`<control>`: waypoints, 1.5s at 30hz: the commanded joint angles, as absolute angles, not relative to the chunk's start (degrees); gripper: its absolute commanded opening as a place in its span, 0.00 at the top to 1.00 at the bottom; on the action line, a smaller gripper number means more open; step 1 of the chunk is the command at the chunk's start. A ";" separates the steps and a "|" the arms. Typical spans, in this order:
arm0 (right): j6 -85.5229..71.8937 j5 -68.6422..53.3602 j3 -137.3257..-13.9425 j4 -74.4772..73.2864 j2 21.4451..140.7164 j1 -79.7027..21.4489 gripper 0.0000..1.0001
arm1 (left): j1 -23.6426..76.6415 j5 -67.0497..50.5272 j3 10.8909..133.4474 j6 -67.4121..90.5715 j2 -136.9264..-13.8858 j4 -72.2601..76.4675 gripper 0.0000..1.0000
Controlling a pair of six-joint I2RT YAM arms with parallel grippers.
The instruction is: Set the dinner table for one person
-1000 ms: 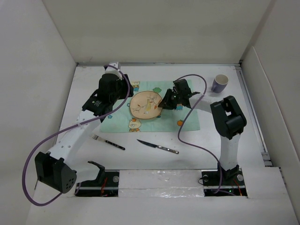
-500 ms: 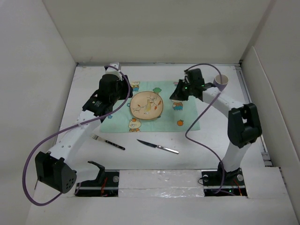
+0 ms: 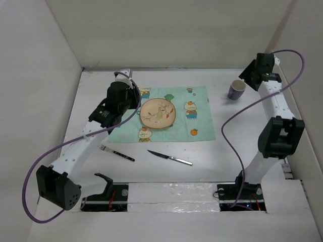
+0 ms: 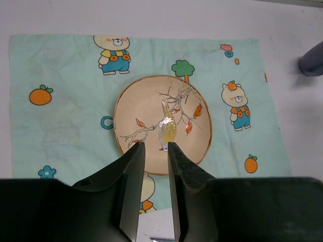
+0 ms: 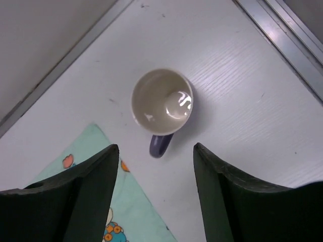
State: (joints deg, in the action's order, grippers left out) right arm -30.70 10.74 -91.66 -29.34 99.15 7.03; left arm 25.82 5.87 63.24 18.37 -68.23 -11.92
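The white dinner table (image 3: pixel 237 146) carries a mint-green placemat (image 3: pixel 199 123) with a beige bird-painted plate (image 3: pixel 157 113) lying on it. A fork (image 3: pixel 116 153) and a knife (image 3: pixel 170 158) lie on the bare table in front of the mat. A purple mug (image 3: pixel 236 89) stands upright to the right of the mat. My left gripper (image 4: pixel 156 146) hovers by the plate's (image 4: pixel 162 123) left edge, its jaws a narrow gap apart and empty. My right gripper (image 5: pixel 155 146) is wide open and empty, high above the mug (image 5: pixel 162 101), whose handle points toward me.
White walls enclose the table on the left, back and right. A metal rail (image 5: pixel 287 35) runs along the table's right edge close to the mug. The right arm (image 3: pixel 275 101) stretches up along the right wall. Purple cables hang from both arms.
My right gripper left the plate's right side and swung up to the far right, above the mug. The plate stays on the mat. The left arm has barely moved.
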 commanded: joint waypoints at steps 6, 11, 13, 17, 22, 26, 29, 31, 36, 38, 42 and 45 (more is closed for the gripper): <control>-30.41 17.66 -108.01 -40.16 118.36 8.79 0.34 | 27.42 6.59 62.49 17.31 -66.36 -10.55 0.74; -31.38 16.88 -107.67 -39.11 121.20 9.40 0.44 | 27.42 7.91 62.14 17.49 -65.83 -11.51 0.74; -31.99 15.48 -108.19 -40.59 122.60 9.40 0.69 | 27.42 8.09 62.31 17.58 -65.83 -11.86 0.74; -31.39 18.26 -105.07 -34.49 114.15 7.57 1.00 | 27.42 8.00 63.28 17.84 -65.83 -12.39 0.73; -26.64 14.86 -109.75 -35.74 109.60 2.13 1.00 | 27.42 7.03 63.72 18.54 -66.18 -12.22 0.72; -22.77 12.04 -117.24 -41.83 113.46 -3.59 1.00 | 27.42 5.89 63.72 18.90 -66.80 -12.04 0.72; -21.54 10.82 -119.09 -43.15 115.22 -7.54 1.00 | 27.42 6.06 63.81 18.81 -66.80 -12.22 0.71; -21.01 10.28 -121.53 -44.64 117.41 -8.96 1.00 | 27.42 5.89 63.81 18.72 -66.71 -12.30 0.71; -19.87 10.19 -128.13 -49.39 123.13 -12.39 1.00 | 27.42 5.89 63.28 18.72 -66.53 -12.39 0.71; -19.60 10.89 -129.37 -50.62 124.71 -13.27 1.00 | 27.42 6.15 62.85 18.63 -66.01 -12.48 0.72; -19.42 11.60 -130.16 -51.59 126.56 -13.89 1.00 | 27.42 6.42 62.23 18.55 -65.83 -12.48 0.71; -19.25 13.27 -131.22 -52.47 128.84 -13.89 1.00 | 27.42 6.06 61.88 18.81 -66.00 -11.95 0.71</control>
